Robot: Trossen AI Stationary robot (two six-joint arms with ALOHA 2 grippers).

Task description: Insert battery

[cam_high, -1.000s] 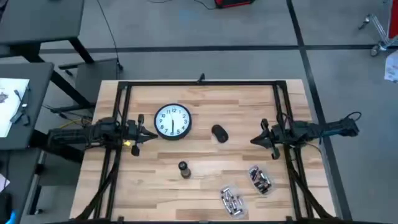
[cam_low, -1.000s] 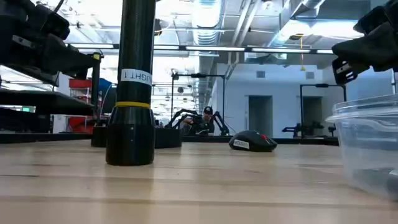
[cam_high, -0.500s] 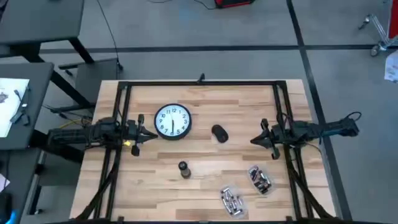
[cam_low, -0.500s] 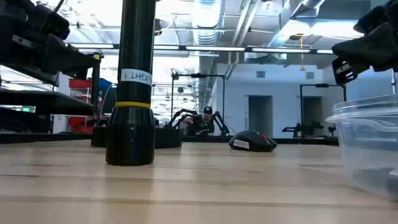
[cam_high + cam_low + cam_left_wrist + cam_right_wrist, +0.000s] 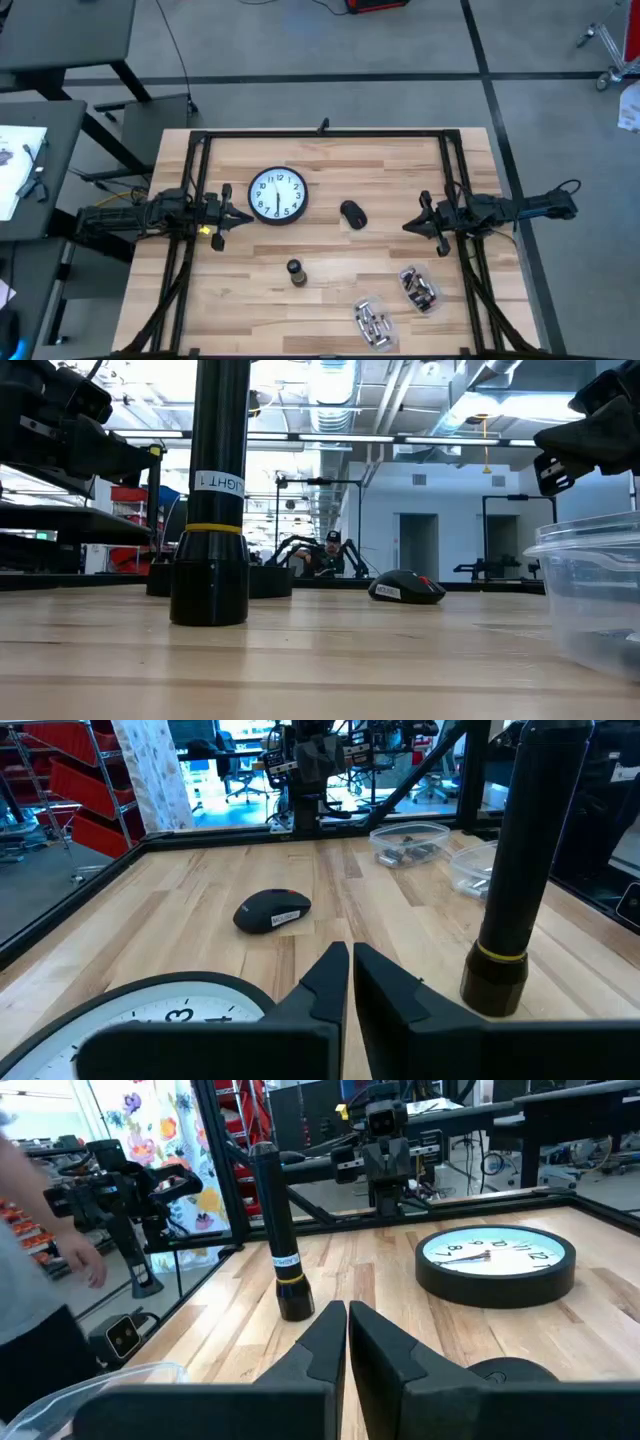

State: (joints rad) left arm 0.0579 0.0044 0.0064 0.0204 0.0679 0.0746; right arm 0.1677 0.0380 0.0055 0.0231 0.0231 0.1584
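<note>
Left hand (image 5: 243, 218): fingers together, empty, beside clock (image 5: 277, 194). Torch (image 5: 295, 272): upright between the hands, rigid, smooth; grip mid-barrel. Batteries (image 5: 372, 324): probably small, hard, slippery, in tub nearer right hand (image 5: 409, 226), fingers together, empty.

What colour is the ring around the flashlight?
Yellow, on the black flashlight; the low view shows it best.

Closed left fingers (image 5: 330, 982) hover between the clock (image 5: 150, 1010) and the upright flashlight (image 5: 515, 870), mouse (image 5: 271, 910) beyond.
</note>
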